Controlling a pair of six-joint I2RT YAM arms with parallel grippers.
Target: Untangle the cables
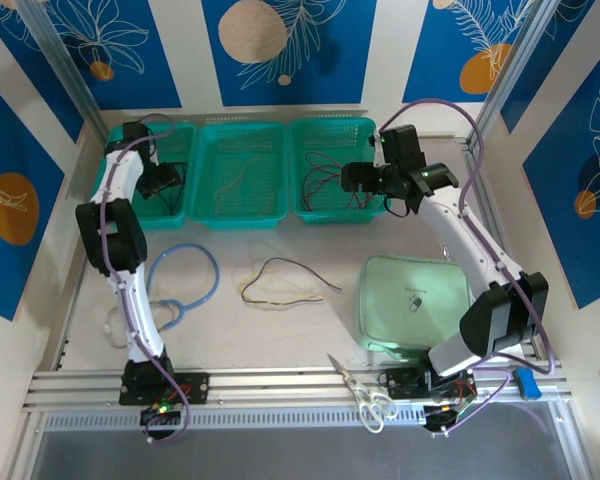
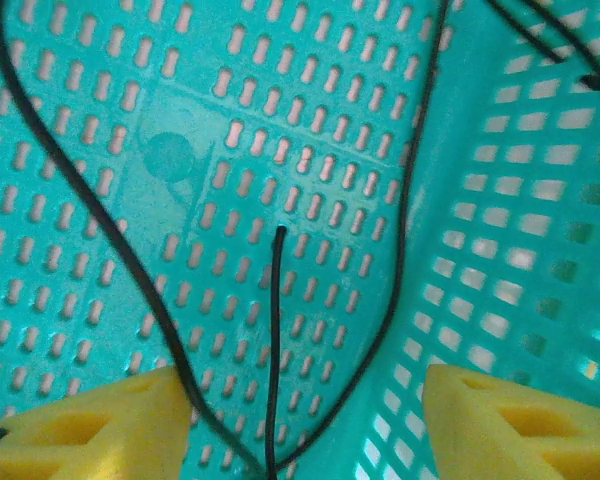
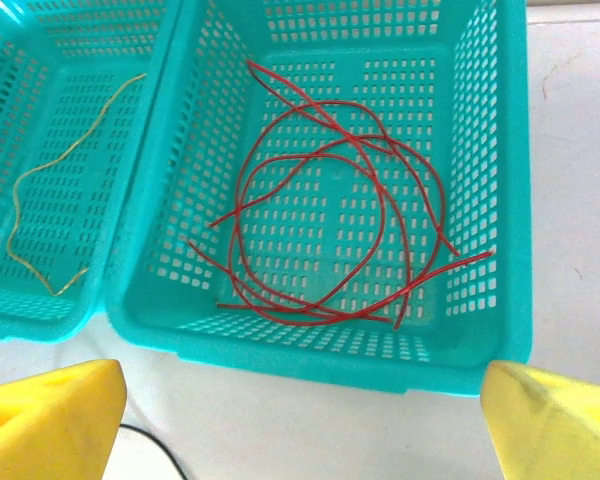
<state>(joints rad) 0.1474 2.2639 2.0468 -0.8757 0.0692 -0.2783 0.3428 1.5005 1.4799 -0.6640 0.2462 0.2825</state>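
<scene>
My left gripper (image 2: 305, 425) is open low inside the left teal basket (image 1: 183, 132). Thin black cables (image 2: 274, 330) lie loose on that basket's floor, and one strand runs between the yellow pads (image 2: 90, 430) without being pinched. My right gripper (image 3: 300, 420) hangs open over the right basket (image 3: 320, 355), which holds looped red cables (image 3: 311, 313). A yellow cable (image 3: 14, 200) lies in the middle basket (image 3: 40, 310). On the table, a black cable (image 1: 285, 262) and a yellowish cable (image 1: 280, 301) lie crossed together.
A light-blue stethoscope tube (image 1: 185, 262) curls on the table near the left arm. A pale green square pad (image 1: 415, 300) lies by the right arm, and scissors (image 1: 365, 395) rest at the front rail. A dark strand (image 3: 150, 445) crosses the table in front of the right basket.
</scene>
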